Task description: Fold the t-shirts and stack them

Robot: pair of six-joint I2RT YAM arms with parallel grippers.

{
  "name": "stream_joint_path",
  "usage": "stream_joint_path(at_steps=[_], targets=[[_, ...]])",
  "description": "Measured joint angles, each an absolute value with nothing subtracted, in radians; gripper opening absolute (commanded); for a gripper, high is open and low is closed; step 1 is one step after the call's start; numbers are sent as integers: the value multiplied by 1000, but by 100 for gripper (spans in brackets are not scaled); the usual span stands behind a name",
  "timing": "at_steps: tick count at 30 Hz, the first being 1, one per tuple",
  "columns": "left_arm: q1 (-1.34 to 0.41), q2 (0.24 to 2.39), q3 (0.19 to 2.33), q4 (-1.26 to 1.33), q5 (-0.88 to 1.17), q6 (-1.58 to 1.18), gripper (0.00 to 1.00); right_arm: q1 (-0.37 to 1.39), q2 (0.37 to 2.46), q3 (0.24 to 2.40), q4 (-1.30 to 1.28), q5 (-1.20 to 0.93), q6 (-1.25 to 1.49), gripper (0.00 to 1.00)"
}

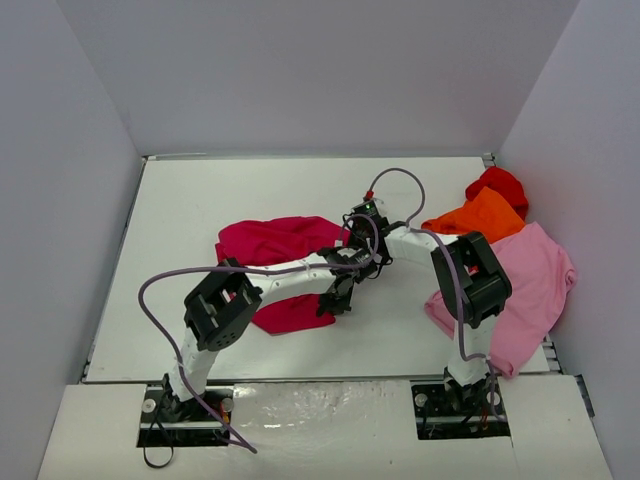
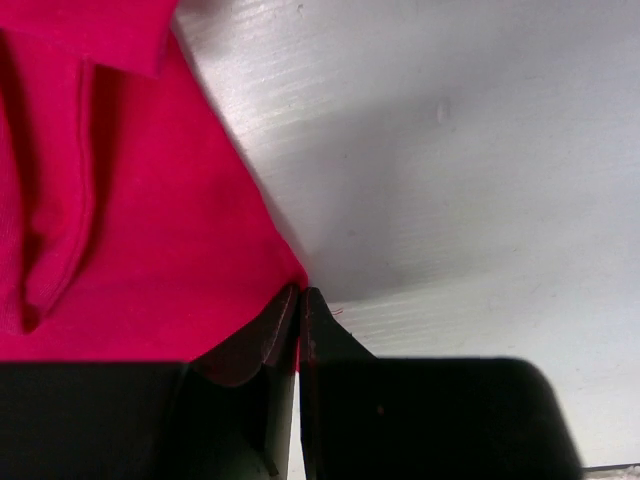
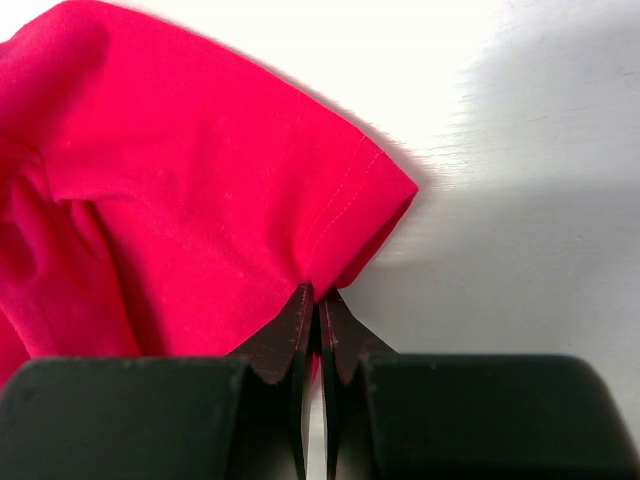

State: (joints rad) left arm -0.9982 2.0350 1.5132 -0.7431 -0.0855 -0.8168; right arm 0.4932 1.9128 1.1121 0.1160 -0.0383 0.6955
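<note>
Though rumpled, raspberry-red t-shirt (image 1: 275, 242) edges inside left end effector (image 2: 300, 293), right end effector (image 3: 318, 296)

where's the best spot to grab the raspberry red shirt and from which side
Pinch it at its loose edges, coming in low from the bare table side. The raspberry-red t-shirt lies crumpled, but its stitched sleeve hem and a flat pointed corner poke out onto the table. The right gripper and left gripper are shut on exactly those spots.

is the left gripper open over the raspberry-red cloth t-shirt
No, the left gripper is shut on the raspberry-red t-shirt, at its edge.
</note>
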Motion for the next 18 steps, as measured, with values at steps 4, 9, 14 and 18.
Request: stream_joint_path(at_steps=[4,9,14,18], targets=[[-1000,2035,1513,-759,-96,-817,0,490,1908,1108,112,-31,692,0],[-1001,2019,1503,-802,-125,-818,0,490,1902,1106,101,-23,669,0],[-976,1933,1558,-991,-225,-781,0,454,1877,1125,3,-21,600,0],[-858,1758,1662,-1087,-267,-710,0,376,1836,1208,-99,-21,542,0]])
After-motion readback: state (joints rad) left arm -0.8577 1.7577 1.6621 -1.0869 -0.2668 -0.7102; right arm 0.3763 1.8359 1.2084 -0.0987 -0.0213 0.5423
